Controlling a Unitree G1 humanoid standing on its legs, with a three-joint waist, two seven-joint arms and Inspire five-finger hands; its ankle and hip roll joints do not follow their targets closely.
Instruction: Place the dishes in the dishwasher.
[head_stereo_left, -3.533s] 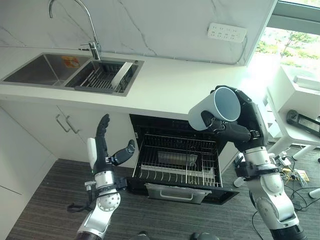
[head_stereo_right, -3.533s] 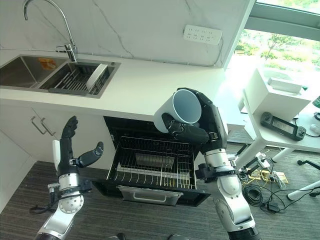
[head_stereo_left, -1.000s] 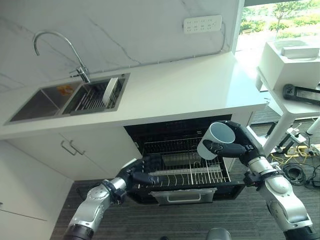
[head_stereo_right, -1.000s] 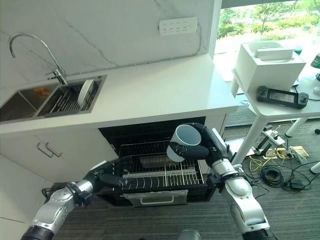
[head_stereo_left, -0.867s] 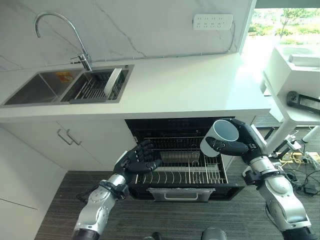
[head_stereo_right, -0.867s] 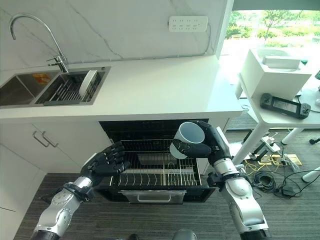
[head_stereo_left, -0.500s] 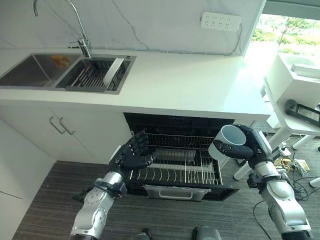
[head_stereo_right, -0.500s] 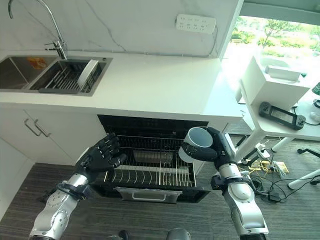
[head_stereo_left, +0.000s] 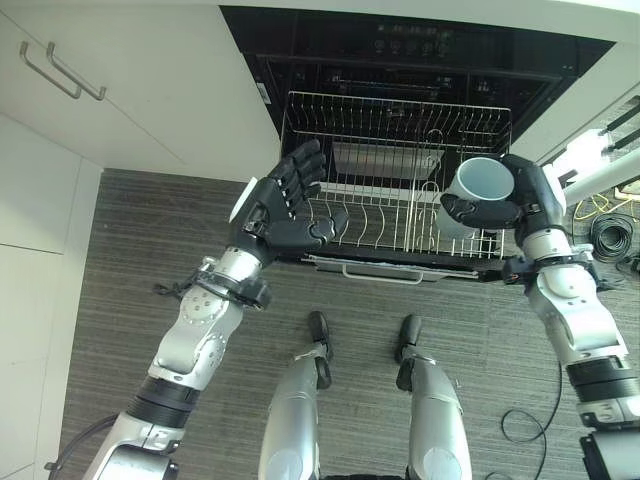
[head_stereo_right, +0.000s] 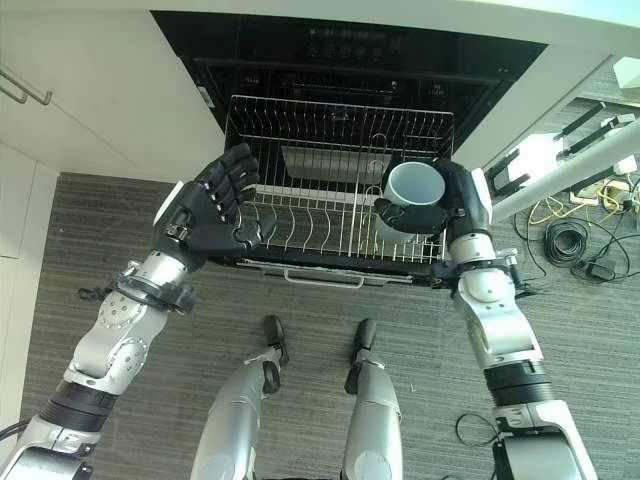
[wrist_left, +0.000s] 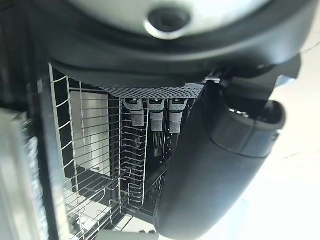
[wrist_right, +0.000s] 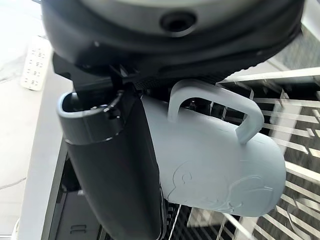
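A pale grey-blue mug (head_stereo_left: 480, 184) with its mouth facing up is in my right hand (head_stereo_left: 527, 200), whose fingers and thumb (wrist_right: 115, 165) are curled round its body (wrist_right: 215, 165). The mug hangs over the right front part of the pulled-out wire rack (head_stereo_left: 390, 120) of the open dishwasher (head_stereo_left: 420, 45). My left hand (head_stereo_left: 283, 207) is open with spread fingers (wrist_left: 150, 114) at the rack's left front corner; whether it touches the wire I cannot tell. A metal insert (head_stereo_left: 365, 160) sits at the rack's back.
White cabinet doors with bar handles (head_stereo_left: 60, 70) stand to the left of the dishwasher. The rack's front handle (head_stereo_left: 380, 272) juts toward me above dark grey plank flooring (head_stereo_left: 130, 230). Cables (head_stereo_right: 570, 245) and a white table leg (head_stereo_right: 560, 175) lie at the right.
The camera has tilted down, so the counter and sink have left the picture. My right hand has brought the mug in over the rack's right side. The left hand stays open by the rack.
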